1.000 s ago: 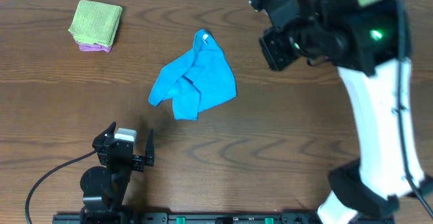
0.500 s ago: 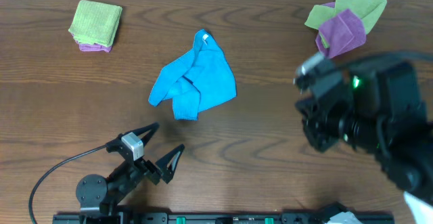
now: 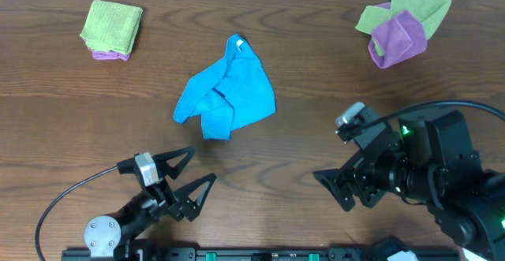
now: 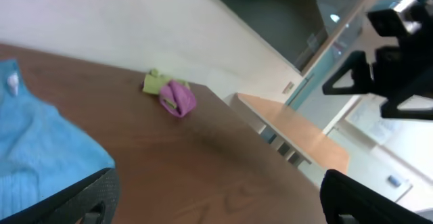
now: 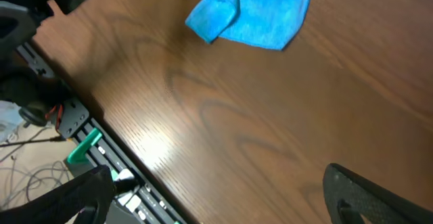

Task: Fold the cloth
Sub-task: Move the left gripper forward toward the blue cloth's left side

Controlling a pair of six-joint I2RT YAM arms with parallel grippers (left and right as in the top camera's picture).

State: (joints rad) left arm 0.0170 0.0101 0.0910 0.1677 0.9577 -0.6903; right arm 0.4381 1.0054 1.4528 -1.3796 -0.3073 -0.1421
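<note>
At the far left corner of the tabletop (image 3: 316, 80), a folded lime-green cloth (image 3: 113, 20) is laid on a folded purple cloth (image 3: 106, 54), of which only an edge is shown. Close to the near edge, left of the middle, the left gripper (image 3: 194, 169) is held well above the tabletop. Its fingers (image 3: 180, 157) are spread wide and nothing is gripped between them.

The sky-blue cloth (image 3: 229, 91) is found somewhat left of the tabletop's centre and nearer the far edge. It is crumpled and partly doubled over on itself, with its small white tag (image 3: 239, 45) at the tip toward the far edge. It is touched by neither gripper.

Toward the near right corner, the right gripper (image 5: 216, 180) is placed well apart from it. In the overhead view only one finger appears to be made out past the arm's dark body. In the right wrist view the fingers (image 5: 74, 193) are shown set wide apart and empty. At the far right corner a loose lime-green cloth (image 3: 410, 5) and a loose purple cloth (image 3: 398, 36) are heaped together.
</note>
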